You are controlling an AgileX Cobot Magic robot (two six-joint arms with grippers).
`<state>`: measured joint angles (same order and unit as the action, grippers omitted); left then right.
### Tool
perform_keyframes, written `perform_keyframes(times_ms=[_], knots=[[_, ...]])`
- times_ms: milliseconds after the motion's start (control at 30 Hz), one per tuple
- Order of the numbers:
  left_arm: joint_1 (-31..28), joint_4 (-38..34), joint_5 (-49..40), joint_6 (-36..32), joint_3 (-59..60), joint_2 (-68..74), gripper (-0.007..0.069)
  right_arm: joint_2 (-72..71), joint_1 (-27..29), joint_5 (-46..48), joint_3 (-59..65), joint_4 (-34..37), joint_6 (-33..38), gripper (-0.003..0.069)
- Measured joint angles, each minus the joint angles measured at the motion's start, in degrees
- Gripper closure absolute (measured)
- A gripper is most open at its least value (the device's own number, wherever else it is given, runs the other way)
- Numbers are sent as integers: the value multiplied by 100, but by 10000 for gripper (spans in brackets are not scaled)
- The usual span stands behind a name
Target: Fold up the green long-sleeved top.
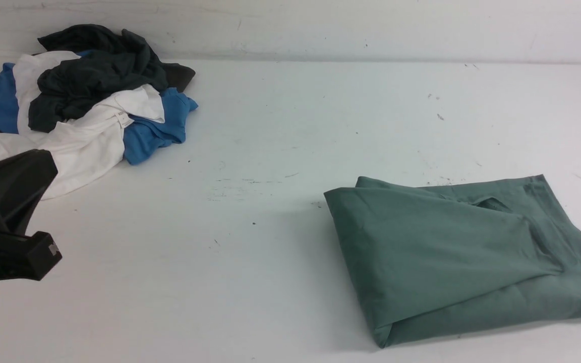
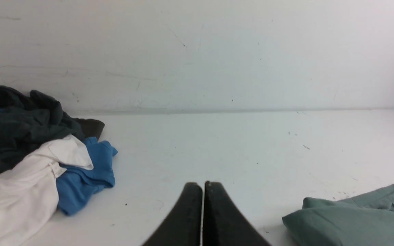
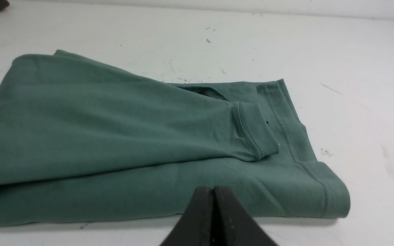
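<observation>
Sage-green cotton is lying folded in the lower right of the front view: the green long-sleeved top [image 1: 452,252] is resting in a thick rectangular bundle on the white table [image 1: 280,151], its far right edge running out of the frame. A sleeve is lying across the top of the bundle. In the upper left of that frame a pile of clothes [image 1: 78,101] in blue, white and dark grey is sitting against the back wall [image 1: 321,25], well apart from the top. The black left arm [image 1: 8,217] is showing at the lower left edge; its fingertips are showing there too

In the left wrist view, the left gripper [image 2: 203,186] is sitting at the bottom centre with its two black fingers pressed together and nothing between them. The pile is lying at the left of this frame and a corner of the green top at the lower right, both apart from the gripper

In the right wrist view, the green top is filling most of the frame, with the ribbed sleeve cuff [image 3: 255,131] lying on the bundle right of centre. The right gripper [image 3: 214,191] is sitting at the bottom centre, fingers closed against each other, gripping nothing, in front of the bundle's near edge
</observation>
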<state>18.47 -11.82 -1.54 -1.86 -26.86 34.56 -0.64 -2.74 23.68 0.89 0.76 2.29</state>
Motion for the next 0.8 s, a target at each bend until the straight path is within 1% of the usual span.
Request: perform_keyframes(times_ms=[367,533,600,667,733,800], knots=[[0,-10,7,-29,14,0,629,0,0,0,0,0,0,673],[0,23,62,-417,562,-93,629,0,0,0,0,-6,0,673],[-6,64,30,-557,1214,-501,629,0,0,0,0,-6,0,673],[-30,70,12,-594,1523,-819,629,0,0,0,0,-6,0,673],[-200,168,-27,-659,2037,-1559,629,0,0,0,0,-6,0,673],[-541,406,-167,-691,2477,-2422,629,0,0,0,0,-6,0,673]])
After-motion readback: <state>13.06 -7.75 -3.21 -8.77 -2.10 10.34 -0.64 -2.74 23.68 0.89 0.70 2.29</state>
